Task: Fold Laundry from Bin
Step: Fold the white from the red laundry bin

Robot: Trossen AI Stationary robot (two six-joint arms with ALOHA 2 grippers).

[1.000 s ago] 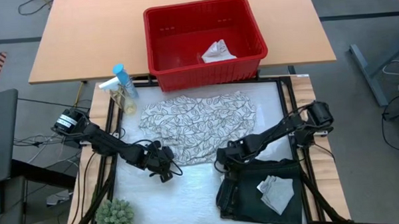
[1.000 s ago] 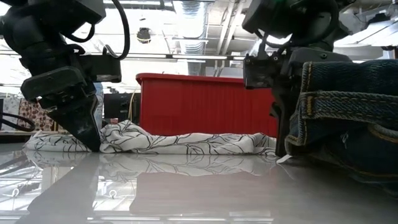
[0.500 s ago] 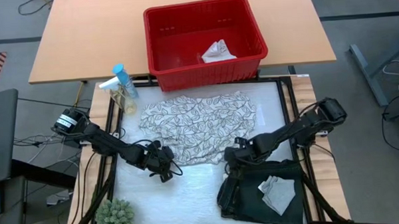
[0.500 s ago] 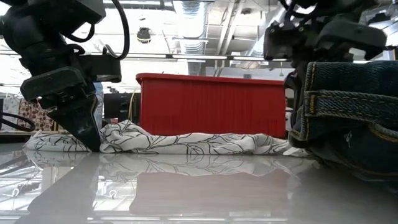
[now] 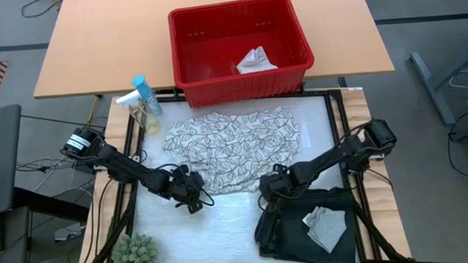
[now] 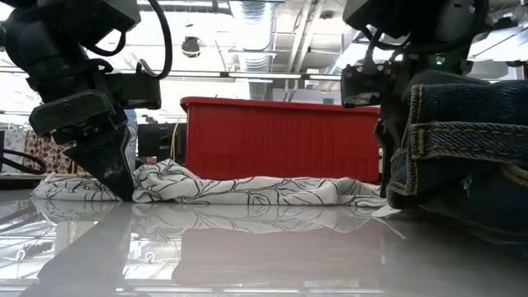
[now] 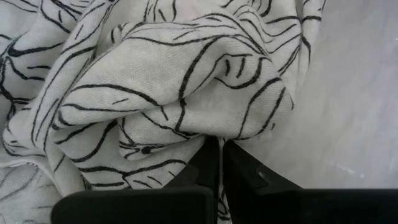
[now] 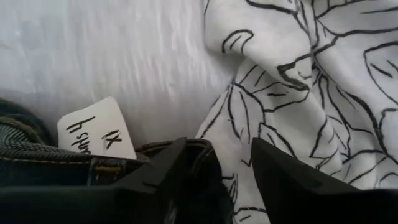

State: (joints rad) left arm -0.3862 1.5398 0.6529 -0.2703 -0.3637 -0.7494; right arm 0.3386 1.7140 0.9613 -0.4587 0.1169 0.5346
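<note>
Two grippers meet the crumpled white leaf-patterned cloth (image 5: 233, 150): left gripper (image 5: 191, 191) pinches its edge, right gripper (image 5: 270, 185) spread open.

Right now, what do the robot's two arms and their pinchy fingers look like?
Both arms are dark, almost black, made of chunky jointed segments with thin black cables looping beside them. The left arm has a round silvery-white part at its base. Each ends in a blocky head: the left gripper and right gripper both have two flat, matte black fingers with narrow, tapered tips. A small green light shows on the right one.
</note>
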